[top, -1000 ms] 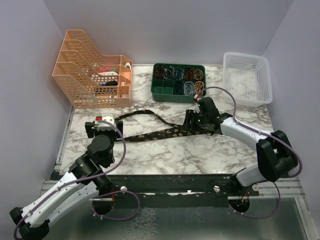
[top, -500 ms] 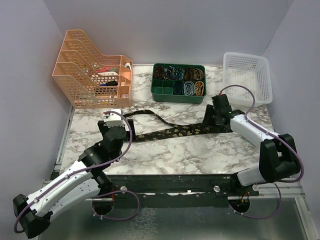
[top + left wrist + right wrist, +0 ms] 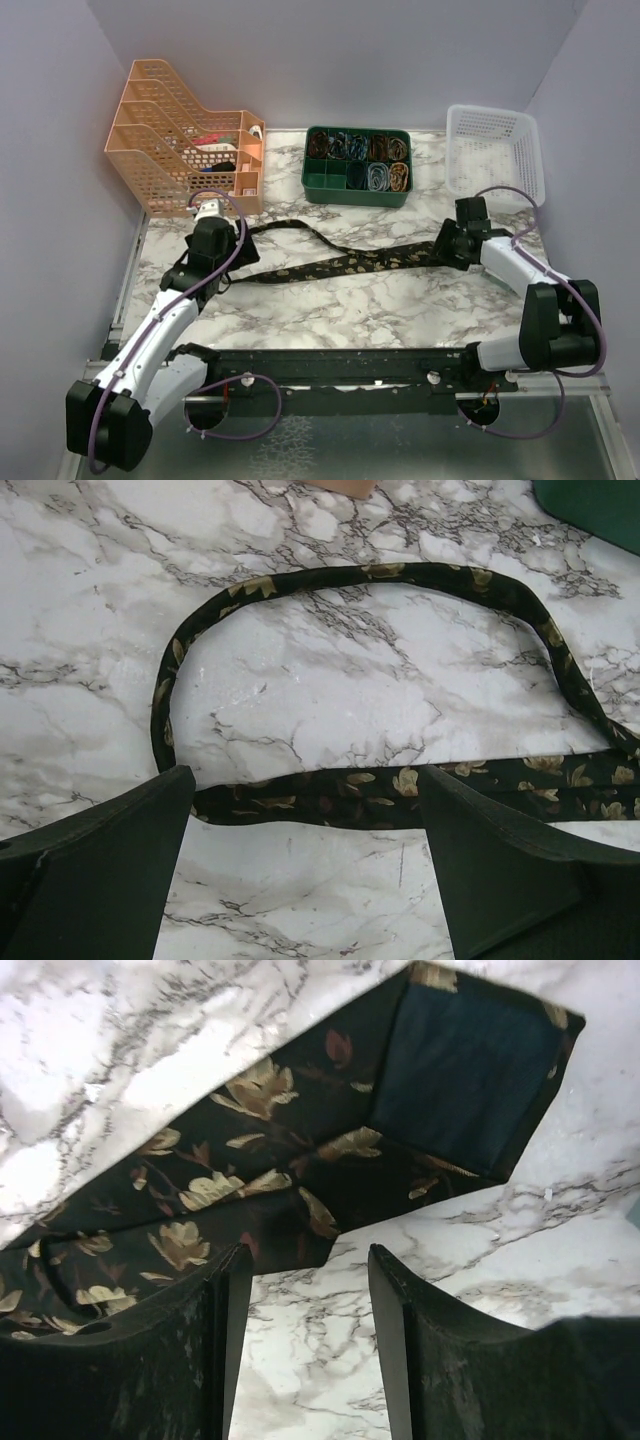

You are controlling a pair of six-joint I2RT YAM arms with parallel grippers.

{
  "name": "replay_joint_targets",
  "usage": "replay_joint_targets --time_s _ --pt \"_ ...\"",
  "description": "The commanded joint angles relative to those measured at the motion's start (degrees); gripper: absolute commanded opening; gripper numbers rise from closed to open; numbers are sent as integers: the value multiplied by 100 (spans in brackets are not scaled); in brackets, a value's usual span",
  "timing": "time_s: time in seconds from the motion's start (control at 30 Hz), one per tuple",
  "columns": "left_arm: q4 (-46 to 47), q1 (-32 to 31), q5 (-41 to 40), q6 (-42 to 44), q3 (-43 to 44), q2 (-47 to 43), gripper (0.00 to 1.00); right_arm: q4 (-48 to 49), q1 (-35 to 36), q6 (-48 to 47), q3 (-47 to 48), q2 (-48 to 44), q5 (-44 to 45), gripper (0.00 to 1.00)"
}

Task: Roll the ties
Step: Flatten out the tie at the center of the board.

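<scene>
The left pincer (image 3: 305, 780) held wide apart and empty above the narrow looped end of the tie (image 3: 345, 264), the right pincer (image 3: 305, 1260) seen half parted with nothing gripped, set at the wide end, the tie laid flat across the marble worktop (image 3: 380, 305) between both arms.

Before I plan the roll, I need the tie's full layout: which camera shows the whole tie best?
Top external: the tie shows nearly its full length. Left wrist shows only its narrow looped part; right wrist shows its wide end, flat with the lining up, and the narrow tip on top.
</scene>
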Motion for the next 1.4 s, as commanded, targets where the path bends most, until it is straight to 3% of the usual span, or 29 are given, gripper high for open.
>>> replay_joint_targets --time_s 0.0,0.13,0.4,0.57,0.67,0.87,1.07,1.27,1.37 --pt "-38 387 461 -235 18 -28 94 380 -116 53 -309 54 -381 52" --pt "-82 683 519 -301 -94 -9 94 547 -137 -137 -353 296 -531 49" --pt "-57 903 516 -317 -169 64 94 620 -152 -393 -306 128 -608 34" --pt "-71 906 502 -350 -263 37 94 511 -150 -614 -142 278 -723 2" --pt "-82 914 545 -619 -494 -113 94 380 -152 -704 -64 120 -710 1" --pt "352 914 51 -1131 -901 -602 94 487 -152 -311 -105 -285 172 1" --pt "1133 914 57 -1622 -1348 -833 94 634 -174 -172 -74 249 619 0" --pt "1618 914 -40 -1583 -1730 -1352 93 733 -328 -201 105 539 1086 0" --pt "1734 914 -140 -1539 -1866 -1492 93 798 -344 -211 -30 327 646 8"
